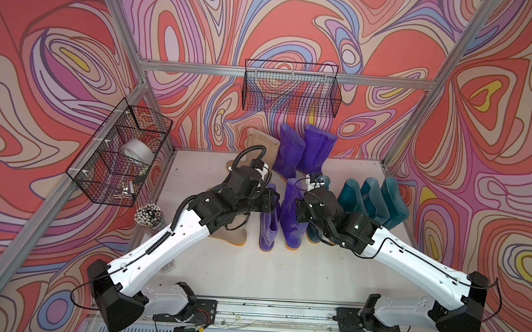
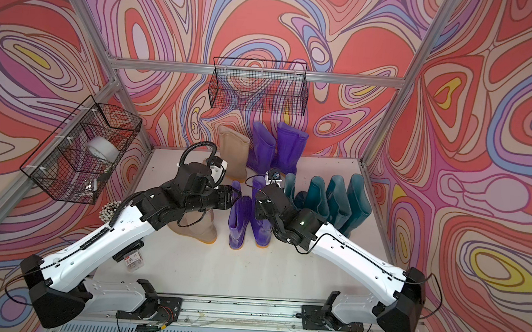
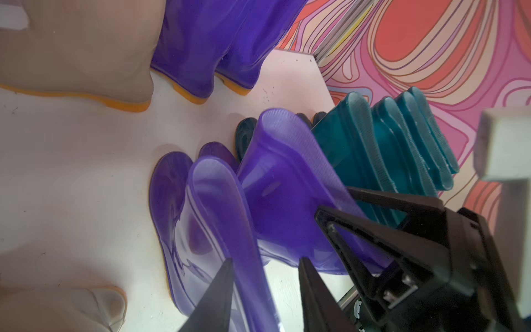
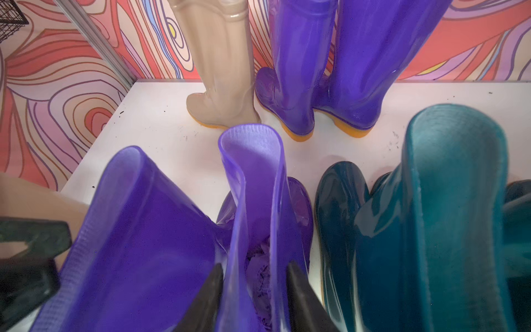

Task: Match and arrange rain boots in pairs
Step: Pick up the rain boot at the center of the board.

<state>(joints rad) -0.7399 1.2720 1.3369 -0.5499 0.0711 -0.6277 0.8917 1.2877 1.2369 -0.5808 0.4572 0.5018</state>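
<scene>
Left wrist view: we see our left pincer [image 3: 265, 260] apart astride the cuff of an upright translucent purple rubber boot [image 3: 218, 207] on the white desk [image 3: 86, 161]; our right pincer [image 4: 255, 264], likewise apart, straddles the neighbouring purple boot [image 4: 253, 172] just beside it.

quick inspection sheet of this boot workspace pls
surface: white table, a few dark specks
job's things: far beige boot and near beige boot stand apart; far purple pair together; mid purple pair together; four teal boots side by side at right
clutter: cup of sticks, label pack, both at left edge
grippers: left gripper and right gripper open, each astride a mid purple cuff
cables: black conduit loops above left wrist
surroundings: side basket holding tape; back basket; swirl walls
</scene>
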